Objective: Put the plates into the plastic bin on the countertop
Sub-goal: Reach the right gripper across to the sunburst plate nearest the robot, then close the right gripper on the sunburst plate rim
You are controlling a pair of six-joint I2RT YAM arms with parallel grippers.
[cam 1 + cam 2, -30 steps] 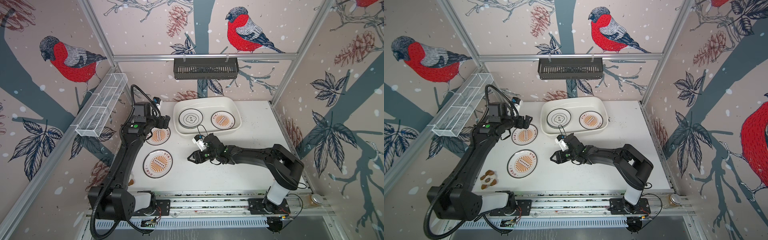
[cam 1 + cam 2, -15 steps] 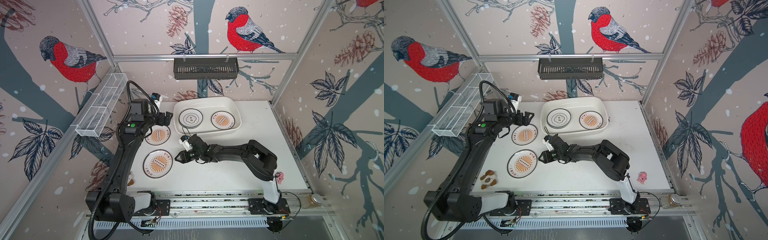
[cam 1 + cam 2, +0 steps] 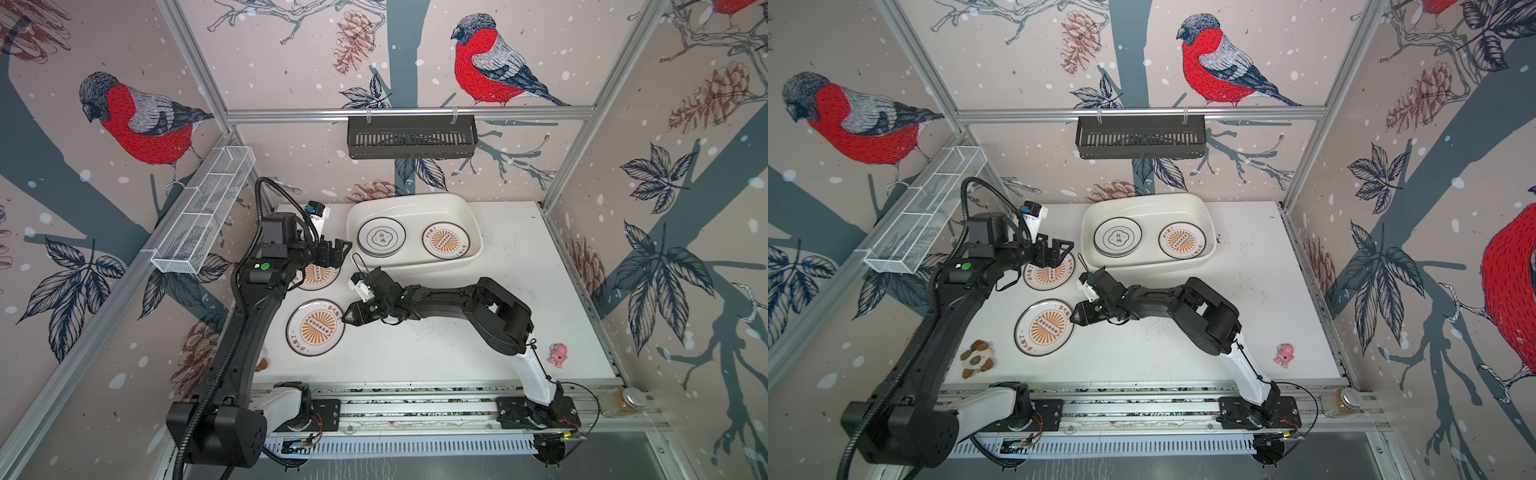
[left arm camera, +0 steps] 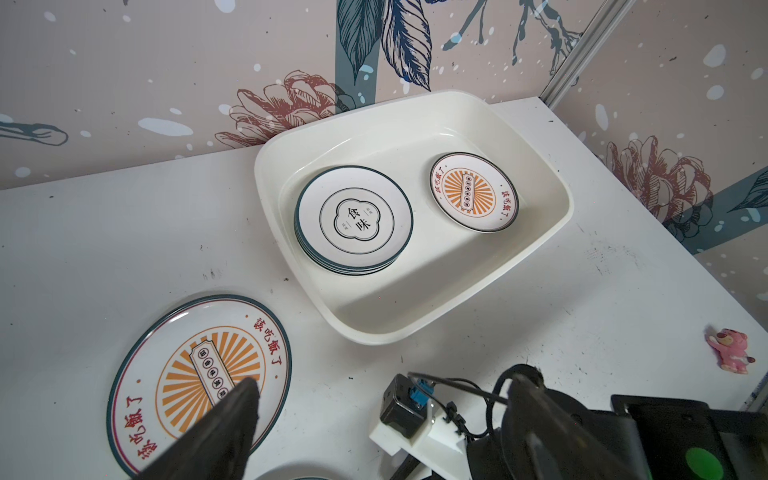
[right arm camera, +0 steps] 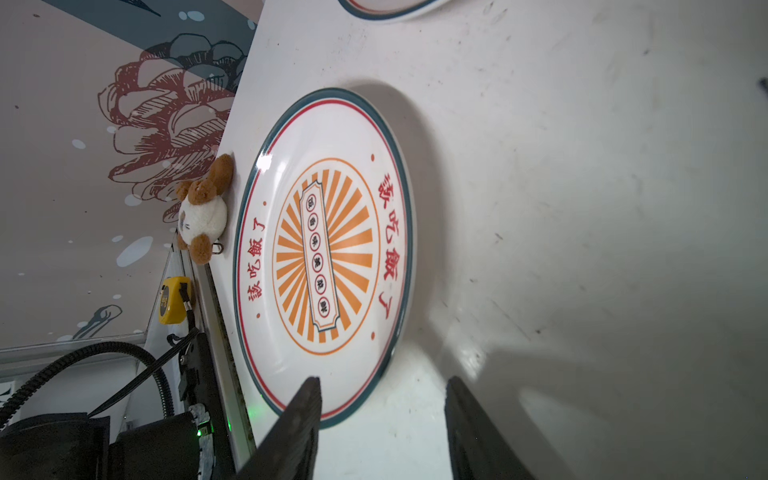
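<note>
Round white dark-rimmed plates: a stack topped by a black quatrefoil emblem and one orange-sunburst plate lie side by side in the shallow cream-white plastic bin at the back of the speckled white counter. A nearer sunburst plate and a farther sunburst plate lie outside it, so two placements seem left. The right fingers, partly open and empty, flank the nearer plate's rim; the left fingers, spread wide and empty, hover over the farther plate.
</note>
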